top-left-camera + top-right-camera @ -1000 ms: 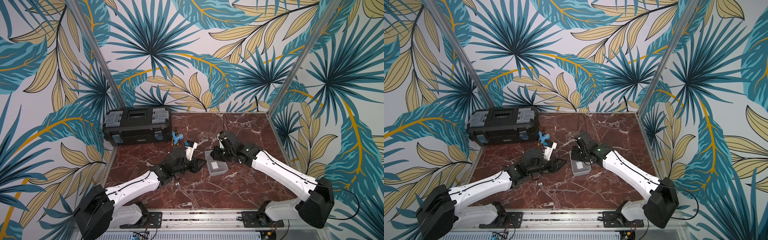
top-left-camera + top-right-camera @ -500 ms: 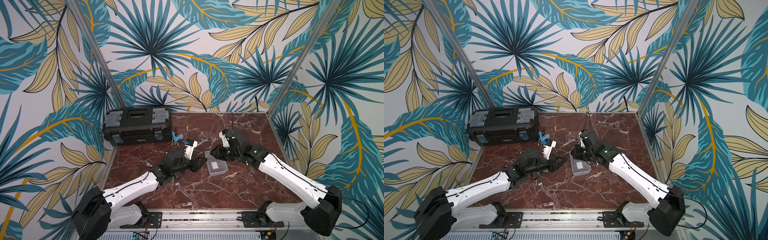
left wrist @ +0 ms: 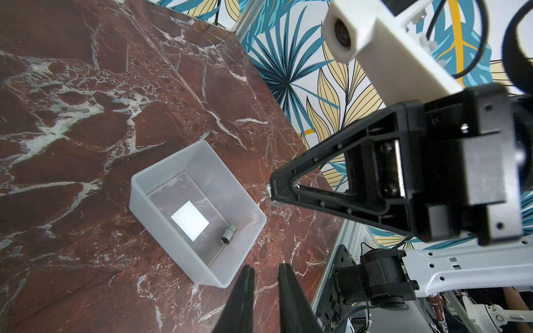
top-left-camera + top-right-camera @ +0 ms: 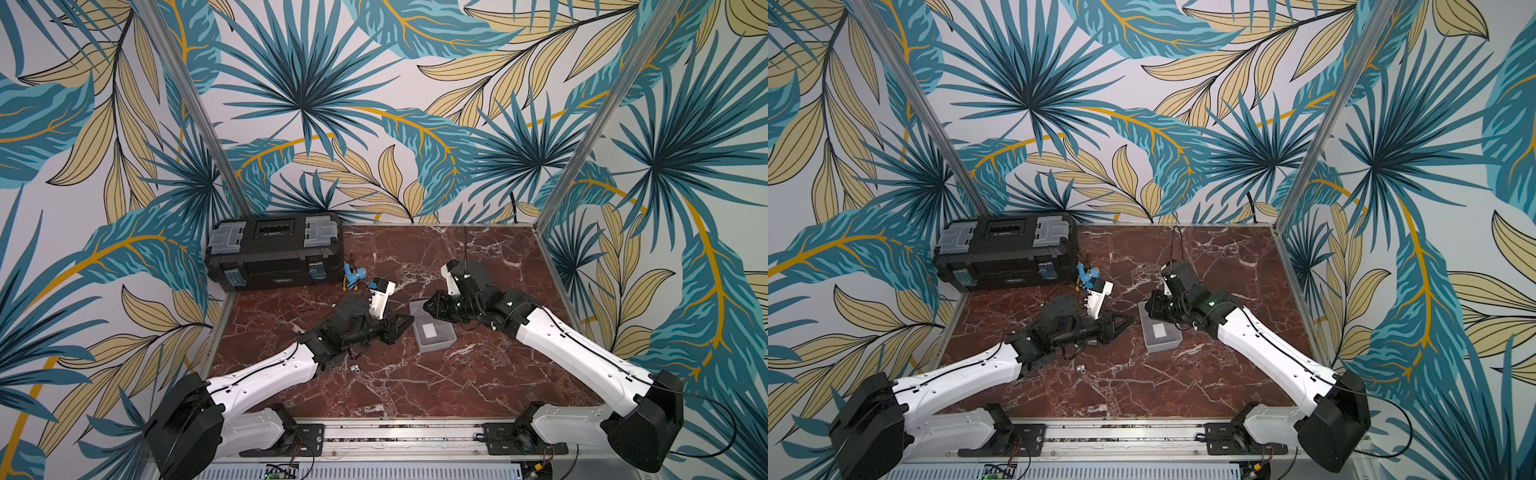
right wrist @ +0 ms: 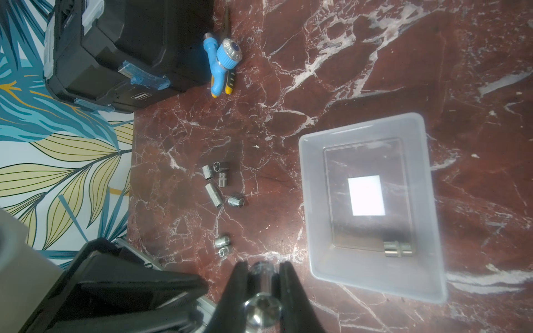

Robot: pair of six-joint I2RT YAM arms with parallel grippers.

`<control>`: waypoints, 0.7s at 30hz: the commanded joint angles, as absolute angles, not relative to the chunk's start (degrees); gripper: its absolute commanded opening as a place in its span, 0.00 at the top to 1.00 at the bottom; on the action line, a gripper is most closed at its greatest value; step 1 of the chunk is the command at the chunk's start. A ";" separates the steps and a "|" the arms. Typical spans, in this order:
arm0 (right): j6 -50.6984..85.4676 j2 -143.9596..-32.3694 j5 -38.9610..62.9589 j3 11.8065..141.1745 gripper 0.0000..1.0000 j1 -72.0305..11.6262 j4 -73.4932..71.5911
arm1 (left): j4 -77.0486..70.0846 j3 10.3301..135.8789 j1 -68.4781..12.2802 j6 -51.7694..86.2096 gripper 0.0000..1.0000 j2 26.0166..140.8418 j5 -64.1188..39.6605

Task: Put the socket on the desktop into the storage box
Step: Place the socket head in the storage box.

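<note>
**Second socket held at the box's far end**

Since a second ago the left gripper (image 3: 266,269) has drawn its jaws together with nothing between them. The right arm (image 4: 573,345) has swung its shoulder end outward, while the right gripper (image 4: 429,306) has kept to the far end of the storage box (image 5: 313,207).

That right gripper is clamped on the held socket (image 5: 262,288), a chrome cylinder lying along its fingers. From above it seems to hang at the box's far rim, but whether it is over the rim or just outside is hard to judge.

The left gripper sits near the box's left wall, apart from it, with its tip pointing toward the box.

One boxed socket (image 5: 398,249) lies on its side at the edge of the box floor, apart from the white label (image 5: 366,195).

Several loose sockets (image 5: 214,195) are scattered on the desktop (image 4: 415,386) to the left of the box.

A black toolbox (image 4: 274,253) stands in the far left corner, with a blue tool (image 5: 222,63) just beside it.
</note>
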State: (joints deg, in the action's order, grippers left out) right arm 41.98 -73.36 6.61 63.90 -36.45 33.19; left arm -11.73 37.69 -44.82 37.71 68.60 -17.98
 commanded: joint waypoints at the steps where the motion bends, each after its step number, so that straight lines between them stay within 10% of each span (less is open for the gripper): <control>1: 41.62 -73.65 4.39 63.57 0.99 -36.13 35.05 | -12.22 38.85 -45.02 36.94 0.80 68.99 -17.48; 21: 41.94 -77.13 2.45 64.38 0.97 -35.13 38.12 | -9.32 39.73 -45.65 36.52 0.81 71.45 -15.91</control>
State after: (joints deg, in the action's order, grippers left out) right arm 41.98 -76.09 2.81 63.99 -35.53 36.82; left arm -10.09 37.69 -45.34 37.63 70.91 -16.71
